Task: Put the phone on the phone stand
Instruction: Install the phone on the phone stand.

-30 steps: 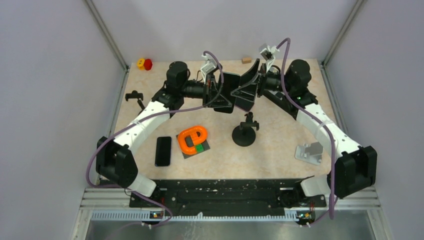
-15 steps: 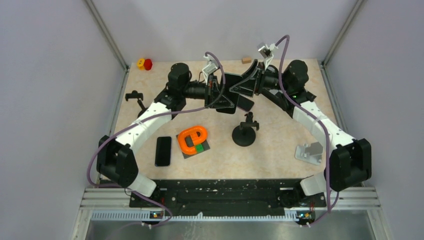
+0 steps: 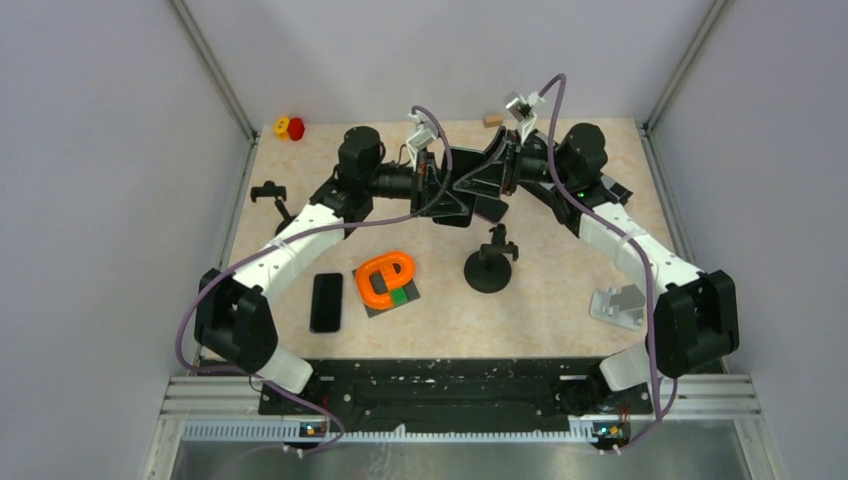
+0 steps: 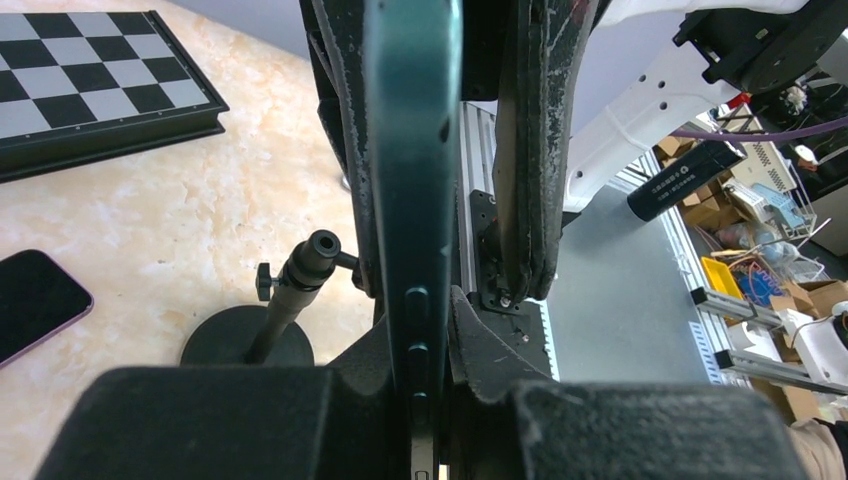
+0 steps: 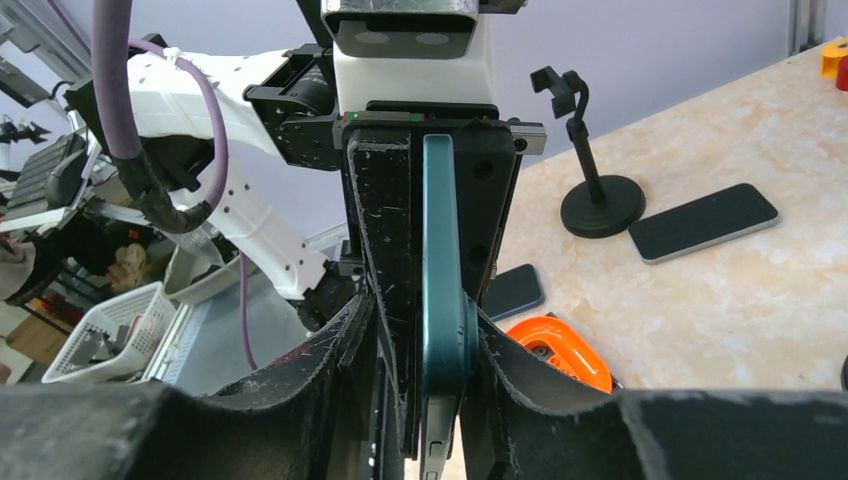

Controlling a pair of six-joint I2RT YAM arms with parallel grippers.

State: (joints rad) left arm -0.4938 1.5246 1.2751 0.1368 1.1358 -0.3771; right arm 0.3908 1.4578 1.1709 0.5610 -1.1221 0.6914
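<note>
Left wrist view: the left gripper is clamping the teal phone edge-on. Its two fingers are pressing tight on the phone's flat faces near the side buttons, and the rest of the handset is rising out beyond the fingertips. The right gripper is meeting it from the opposite side, its fingers standing partway apart and straddling the same phone's thin edge. One finger is showing a sliver of daylight between itself and the phone, so whether that gripper is bearing on the handset cannot be told. From the top external camera, both pairs of fingers are meeting in mid-air, the phone hanging between them clear of the table. The phone stand, black and round-based with a clamp head, is sitting on the table below the fingers and nearer the arm bases, untouched. A second, black phone is lying flat well off toward the left arm's side, beside an orange loop-shaped piece.
</note>
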